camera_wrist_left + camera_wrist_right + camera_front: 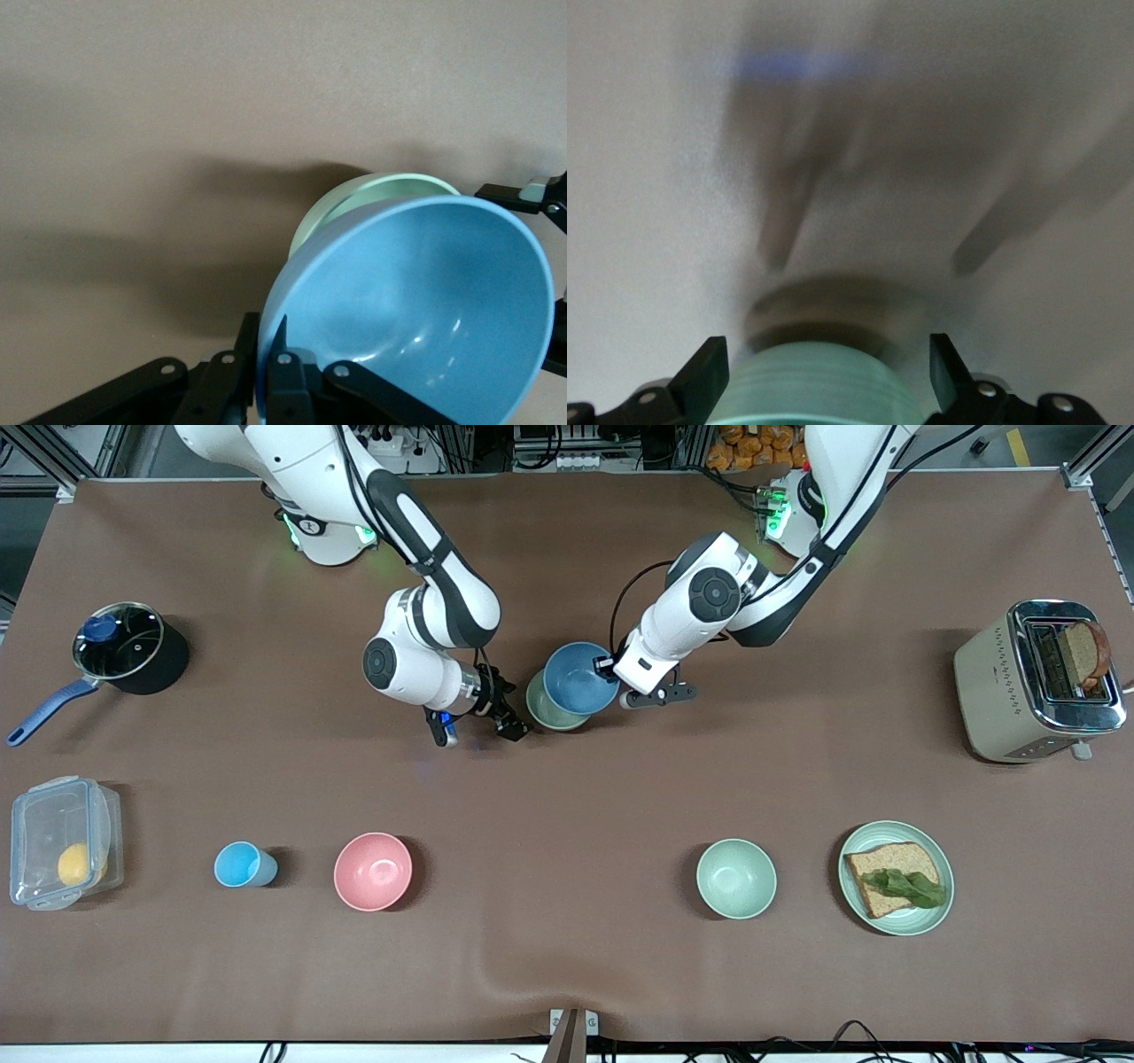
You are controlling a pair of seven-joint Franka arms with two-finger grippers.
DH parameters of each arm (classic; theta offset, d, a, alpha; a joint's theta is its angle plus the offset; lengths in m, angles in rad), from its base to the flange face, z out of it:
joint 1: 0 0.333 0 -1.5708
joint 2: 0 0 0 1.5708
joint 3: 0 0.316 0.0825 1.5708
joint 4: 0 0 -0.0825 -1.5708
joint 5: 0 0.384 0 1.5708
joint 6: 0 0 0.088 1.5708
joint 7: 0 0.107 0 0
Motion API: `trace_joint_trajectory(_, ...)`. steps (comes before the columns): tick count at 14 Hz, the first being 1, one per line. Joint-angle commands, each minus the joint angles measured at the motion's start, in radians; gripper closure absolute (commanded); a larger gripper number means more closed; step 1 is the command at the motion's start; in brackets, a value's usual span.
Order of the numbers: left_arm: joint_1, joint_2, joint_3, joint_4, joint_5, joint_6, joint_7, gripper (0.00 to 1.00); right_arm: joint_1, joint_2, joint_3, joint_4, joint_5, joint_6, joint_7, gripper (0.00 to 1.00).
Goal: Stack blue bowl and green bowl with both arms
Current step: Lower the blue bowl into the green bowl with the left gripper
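My left gripper is shut on the rim of the blue bowl and holds it tilted over the green bowl, which sits on the table in the middle, nearer to the bases. The left wrist view shows its fingers pinching the blue bowl's rim, with the green bowl under it. I cannot tell whether the bowls touch. My right gripper is open beside the green bowl, toward the right arm's end. In the right wrist view the green bowl shows between the spread fingers of the right gripper.
A lidded pot and a clear container sit at the right arm's end. A light-blue cup, a pink bowl, a mint-green bowl and a plate with bread lie nearer the camera. A toaster stands at the left arm's end.
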Motion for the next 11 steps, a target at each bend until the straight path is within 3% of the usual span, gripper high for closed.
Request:
trace_joint_trajectory(1,-0.010,0.039,0.001,0.037,0.057,0.008,-0.053,1.00,0.000,0.013,0.003,0.015,0.052,0.011,-0.020,0.00)
trace_joint_trajectory(11,-0.145,0.108,0.099,0.097,0.097,0.008,-0.116,1.00,0.006,0.028,0.005,0.017,0.055,0.034,-0.023,0.00)
